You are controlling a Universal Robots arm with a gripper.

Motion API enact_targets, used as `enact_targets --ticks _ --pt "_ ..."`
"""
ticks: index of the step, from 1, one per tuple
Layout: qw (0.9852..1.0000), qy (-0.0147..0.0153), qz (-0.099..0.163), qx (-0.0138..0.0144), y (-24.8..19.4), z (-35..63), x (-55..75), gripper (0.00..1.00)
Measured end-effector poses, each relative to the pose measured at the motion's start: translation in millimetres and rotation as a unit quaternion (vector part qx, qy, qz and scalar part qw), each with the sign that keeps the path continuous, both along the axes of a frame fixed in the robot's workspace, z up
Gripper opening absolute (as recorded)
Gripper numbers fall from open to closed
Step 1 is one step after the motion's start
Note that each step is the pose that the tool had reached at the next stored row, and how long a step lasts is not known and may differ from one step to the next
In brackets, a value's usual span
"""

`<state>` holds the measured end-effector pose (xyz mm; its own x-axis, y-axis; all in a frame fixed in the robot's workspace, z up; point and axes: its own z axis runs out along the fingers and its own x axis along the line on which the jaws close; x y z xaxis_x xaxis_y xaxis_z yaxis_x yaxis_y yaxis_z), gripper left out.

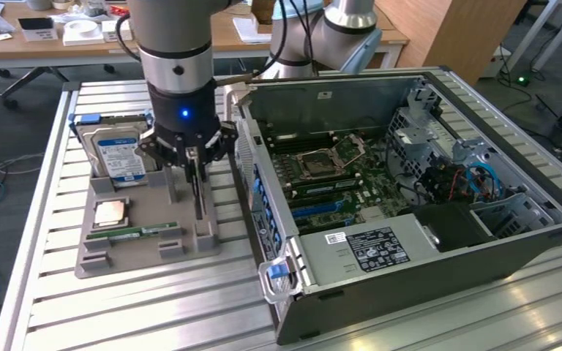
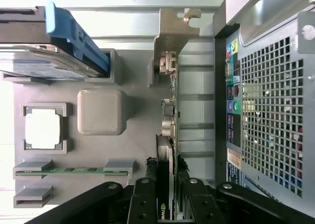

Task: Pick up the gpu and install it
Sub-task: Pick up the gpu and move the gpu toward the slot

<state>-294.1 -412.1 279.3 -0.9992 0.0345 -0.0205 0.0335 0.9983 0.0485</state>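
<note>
The gpu (image 1: 199, 196) is a thin card standing on edge over the right side of the grey parts tray (image 1: 144, 257). My gripper (image 1: 193, 162) comes down from above and is shut on the card's top edge. In the wrist view the card (image 2: 170, 111) runs away from the fingers (image 2: 142, 200), with its silvery bracket (image 2: 173, 32) at the far end. My gripper (image 2: 167, 204) clamps it from both sides. Whether the card's lower edge still rests in the tray slot, I cannot tell.
The tray also holds a blue-labelled hard drive (image 1: 115, 152), a CPU (image 1: 111, 212) and a green RAM stick (image 1: 135, 232). The open computer case (image 1: 408, 183) lies just to the exterior view's right of the tray, its perforated rear panel (image 2: 270, 111) close beside the card.
</note>
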Motion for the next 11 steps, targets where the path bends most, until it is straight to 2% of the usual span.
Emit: enact_targets --ticks 11 --pt "1.0 0.0 0.0 0.0 0.0 46.7 0.0 0.26"
